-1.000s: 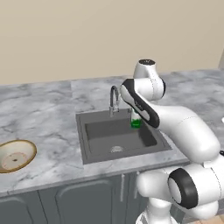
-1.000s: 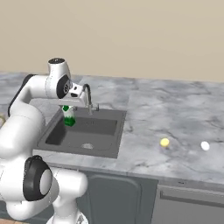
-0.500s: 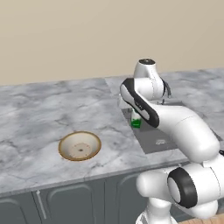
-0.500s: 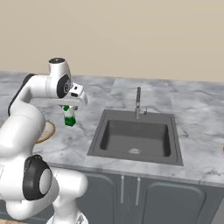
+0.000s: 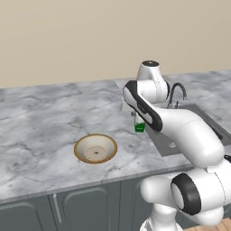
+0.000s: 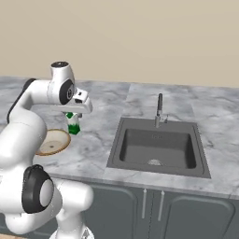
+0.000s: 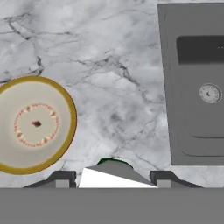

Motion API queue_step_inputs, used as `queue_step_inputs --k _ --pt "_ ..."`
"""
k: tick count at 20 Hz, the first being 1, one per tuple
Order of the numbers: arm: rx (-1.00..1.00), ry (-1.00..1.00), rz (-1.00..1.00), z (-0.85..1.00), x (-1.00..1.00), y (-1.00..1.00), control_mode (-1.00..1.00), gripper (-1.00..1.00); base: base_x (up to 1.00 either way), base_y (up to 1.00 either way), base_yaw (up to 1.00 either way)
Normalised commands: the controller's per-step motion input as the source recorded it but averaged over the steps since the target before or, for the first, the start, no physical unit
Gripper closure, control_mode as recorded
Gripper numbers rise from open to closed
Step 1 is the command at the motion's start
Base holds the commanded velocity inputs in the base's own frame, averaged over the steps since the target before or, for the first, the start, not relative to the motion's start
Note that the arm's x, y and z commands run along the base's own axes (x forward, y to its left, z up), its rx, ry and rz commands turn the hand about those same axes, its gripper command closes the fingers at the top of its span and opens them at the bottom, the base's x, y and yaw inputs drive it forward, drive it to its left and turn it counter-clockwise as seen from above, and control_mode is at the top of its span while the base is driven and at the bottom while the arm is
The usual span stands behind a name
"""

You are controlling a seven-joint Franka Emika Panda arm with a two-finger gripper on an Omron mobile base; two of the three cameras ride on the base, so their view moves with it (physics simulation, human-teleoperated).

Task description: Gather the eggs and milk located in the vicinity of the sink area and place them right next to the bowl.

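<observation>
- One carton, the milk [image 6: 73, 125], hangs in the gripper [image 6: 74, 115] above the grey marble counter [image 5: 49, 122]; the jaws are narrowed onto its white upper part, and its green lower part shows below them.
- In the left base view the milk [image 5: 139, 126] shows as a small green block beside the forearm, to the right of the bowl [image 5: 95, 149] and left of the sink [image 5: 203, 121].
- In the right base view the milk is just right of the bowl [image 6: 53, 141], whose left part is hidden behind the white arm; whether the carton clears the counter or touches it cannot be told from this angle.
- In the hand view the carton top [image 7: 114, 177] lies between the two dark fingertips [image 7: 61, 178], with a sliver of green cap at its far edge.
- The bowl [image 7: 34, 124] is shallow, cream inside with a tan rim and a small dark mark at its centre; it sits upright on the counter, apart from the carton, with bare marble between them.
- The sink [image 6: 158, 147] is a dark grey recessed basin with a round drain [image 7: 210, 93] and a thin dark faucet [image 6: 159, 108] at its far edge; it lies well to the right of the bowl.
- A plain beige wall [image 6: 140, 37] rises behind the counter, and grey cabinet doors [image 6: 154, 210] stand below it.
</observation>
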Motion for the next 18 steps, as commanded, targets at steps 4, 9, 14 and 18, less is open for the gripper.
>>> queue_step_inputs --k 4,9,14,18 --pt "0.0 0.09 0.07 -0.03 0.0 0.0 -1.0 1.0 0.0 0.0 0.0" --pt "0.0 0.03 0.41 -0.21 0.31 0.02 -1.0 1.0 0.0 0.0 0.0" --pt "0.01 0.0 0.57 -0.47 0.52 0.03 -1.0 1.0 0.0 0.0 0.0" --pt "0.04 -0.01 0.74 -0.65 0.38 0.02 -1.0 1.0 0.0 0.0 0.0"
